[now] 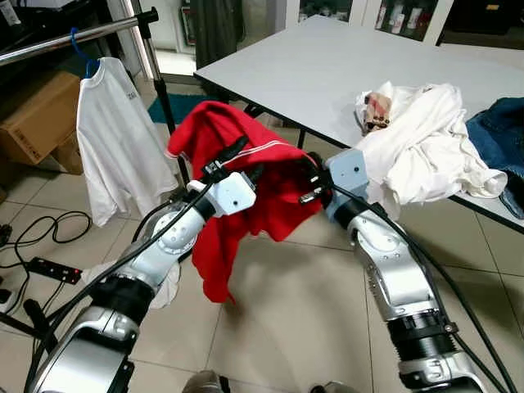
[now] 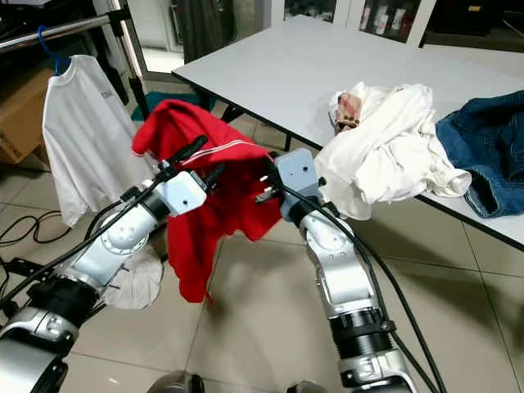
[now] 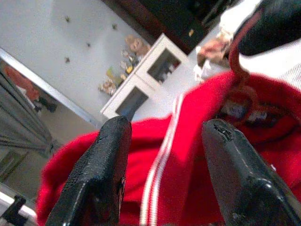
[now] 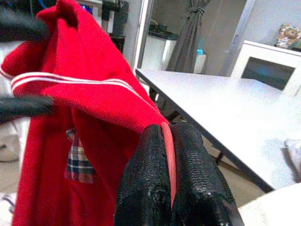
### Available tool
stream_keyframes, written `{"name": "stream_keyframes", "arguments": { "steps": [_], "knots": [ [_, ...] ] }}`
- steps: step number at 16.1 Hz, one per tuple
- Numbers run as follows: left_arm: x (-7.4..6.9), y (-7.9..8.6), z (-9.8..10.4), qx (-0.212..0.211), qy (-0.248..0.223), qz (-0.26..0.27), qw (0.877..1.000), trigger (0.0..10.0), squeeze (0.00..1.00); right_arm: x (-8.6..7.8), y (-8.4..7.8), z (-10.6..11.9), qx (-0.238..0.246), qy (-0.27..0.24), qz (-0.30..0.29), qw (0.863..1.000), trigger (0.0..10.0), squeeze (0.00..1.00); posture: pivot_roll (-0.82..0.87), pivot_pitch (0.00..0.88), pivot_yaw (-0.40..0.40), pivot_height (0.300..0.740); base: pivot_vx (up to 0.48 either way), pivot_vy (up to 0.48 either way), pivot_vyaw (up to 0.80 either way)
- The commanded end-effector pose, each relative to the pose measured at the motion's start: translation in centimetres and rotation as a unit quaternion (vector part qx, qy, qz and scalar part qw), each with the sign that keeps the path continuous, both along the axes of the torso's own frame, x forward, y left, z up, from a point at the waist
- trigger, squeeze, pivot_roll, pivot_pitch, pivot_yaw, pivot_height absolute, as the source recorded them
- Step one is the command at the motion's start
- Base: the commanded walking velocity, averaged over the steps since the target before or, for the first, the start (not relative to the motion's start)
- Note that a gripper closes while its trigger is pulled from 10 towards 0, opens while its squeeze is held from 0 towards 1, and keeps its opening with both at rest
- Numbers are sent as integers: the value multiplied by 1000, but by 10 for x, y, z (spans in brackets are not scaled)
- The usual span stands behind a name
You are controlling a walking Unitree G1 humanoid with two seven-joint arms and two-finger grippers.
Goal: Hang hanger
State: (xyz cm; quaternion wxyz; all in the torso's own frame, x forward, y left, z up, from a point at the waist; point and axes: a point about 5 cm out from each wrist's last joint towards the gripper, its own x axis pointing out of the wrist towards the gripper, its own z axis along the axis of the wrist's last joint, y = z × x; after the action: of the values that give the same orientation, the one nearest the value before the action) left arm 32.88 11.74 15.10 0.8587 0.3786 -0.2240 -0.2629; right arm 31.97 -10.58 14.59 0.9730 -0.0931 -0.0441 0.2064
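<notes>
Your right claw (image 4: 170,155) is clenched on the red hanger in the red shirt (image 1: 246,188), held in the air before the bench (image 1: 327,65). Your left claw (image 3: 164,155) is released, fingers straddling the shirt's white-striped fabric. Beyond, a white shirt (image 1: 115,135) hangs on the rail (image 1: 74,37).

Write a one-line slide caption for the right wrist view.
Right end effector pinches a red hanger between its fingers, grey table behind.
</notes>
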Motion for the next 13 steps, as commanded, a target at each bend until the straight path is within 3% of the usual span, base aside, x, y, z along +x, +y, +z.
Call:
{"name": "stream_keyframes", "arguments": {
  "steps": [1, 4, 7, 8, 11, 13],
  "knots": [
    [-3, 2, 7, -6, -9, -13, 1000, 10000, 0, 3, 3, 15, -1, -41, 3, 999, 10000, 0, -27, 7, 33, 740, 0, 0, 0],
    [-18, 4, 10, 41, 26, -85, 995, 10000, 0, 2, 4, 16, -53, -75, 13, 996, 10000, 0, -21, 7, 28, 740, 0, 0, 0],
    [-33, 15, 4, 107, 96, -133, 981, 10000, 0, 3, 6, 18, -71, -90, 17, 993, 10000, 0, -16, 8, 27, 740, 0, 0, 0],
    [-39, 25, 1, 146, 124, -141, 971, 10000, 0, 3, 7, 19, -80, -100, 23, 992, 10000, 0, -16, 8, 27, 740, 0, 0, 0],
    [-41, 61, 11, 227, 141, -109, 958, 10000, 0, 1, 9, 20, -110, -123, 53, 985, 10000, 0, -10, 11, 27, 740, 0, 0, 0],
    [-40, 67, 16, 232, 137, -100, 958, 10000, 0, 1, 9, 20, -117, -125, 59, 983, 10000, 0, -10, 11, 27, 740, 0, 0, 0]
  ]
}}
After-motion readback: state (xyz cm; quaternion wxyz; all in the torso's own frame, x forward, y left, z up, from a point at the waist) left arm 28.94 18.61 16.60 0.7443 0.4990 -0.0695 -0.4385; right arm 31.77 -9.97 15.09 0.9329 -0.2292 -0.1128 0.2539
